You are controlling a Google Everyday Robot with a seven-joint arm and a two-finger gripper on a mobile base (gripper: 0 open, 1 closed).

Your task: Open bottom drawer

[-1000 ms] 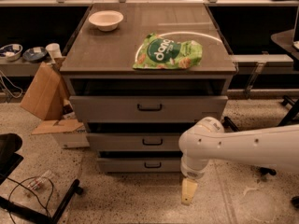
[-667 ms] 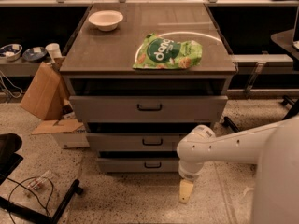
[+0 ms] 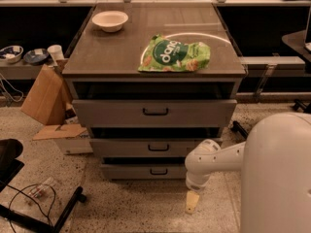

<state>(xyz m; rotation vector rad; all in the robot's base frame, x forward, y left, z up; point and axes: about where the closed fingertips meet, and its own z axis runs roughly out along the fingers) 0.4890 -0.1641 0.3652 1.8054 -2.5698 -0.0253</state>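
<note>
Three grey drawer fronts are stacked below the surface (image 3: 112,52); the bottom drawer (image 3: 126,171) is lowest. Right of its handle (image 3: 158,171), the end effector (image 3: 192,203) is hung low, presumably for reaching it; open or closed cannot be told.

My white arm (image 3: 221,158) reaches leftward from the bulky white shell (image 3: 279,178) at the lower right of the view, bends down at its rounded wrist joint (image 3: 198,173), and my gripper (image 3: 192,203) hangs straight below, pale tip pointing downward, low.
</note>
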